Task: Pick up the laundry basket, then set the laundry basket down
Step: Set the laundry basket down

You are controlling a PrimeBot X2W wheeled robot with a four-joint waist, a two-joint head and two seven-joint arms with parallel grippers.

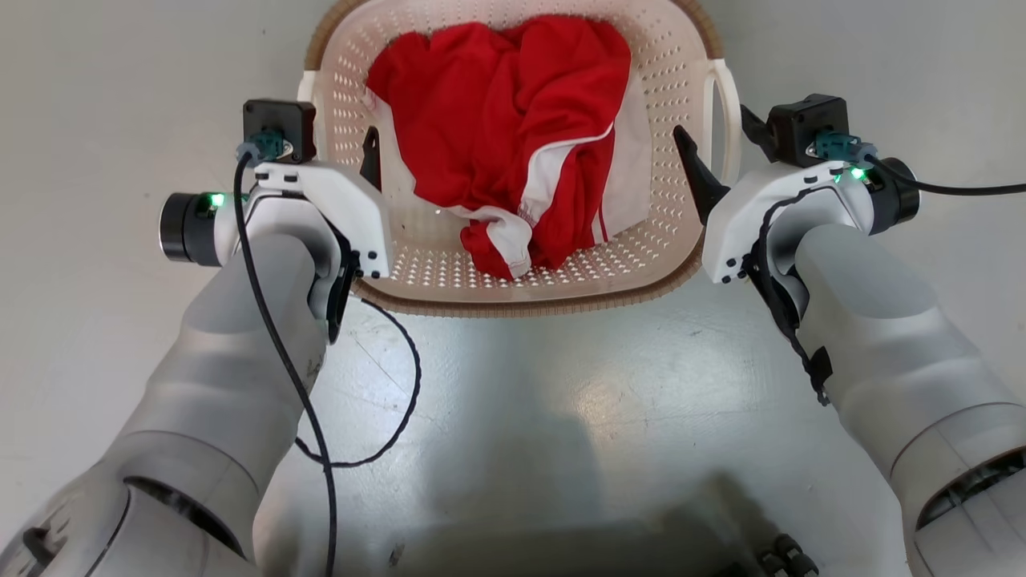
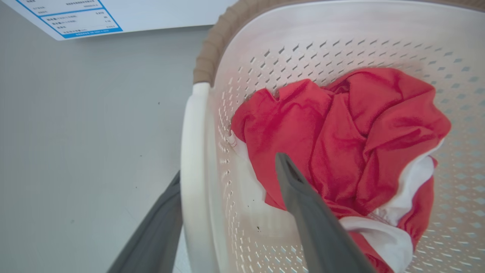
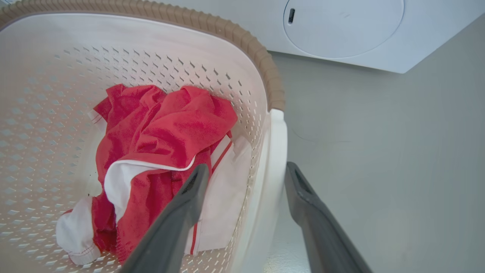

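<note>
Head view: the laundry basket (image 1: 513, 303) was straight ahead over the grey floor (image 1: 80, 120), between both arms, with a red-and-white garment (image 1: 505, 120) inside. The left gripper (image 1: 341, 152) and right gripper (image 1: 713, 124) each straddled a side.

Left wrist view: fingers apart, one outside the left handle (image 2: 193, 170), one inside the basket.

Right wrist view: fingers apart, unclamped, either side of the right handle (image 3: 274, 163). A washing machine (image 3: 341, 34) stood beyond.

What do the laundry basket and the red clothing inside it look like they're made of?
Laundry basket: likely moulded plastic, cream-white and smooth, with regular punched holes; its brown rim looks like plastic shaped to mimic weave. Red clothing: soft matte fabric, crumpled in folds, with white trim; fibre can't be told.
</note>
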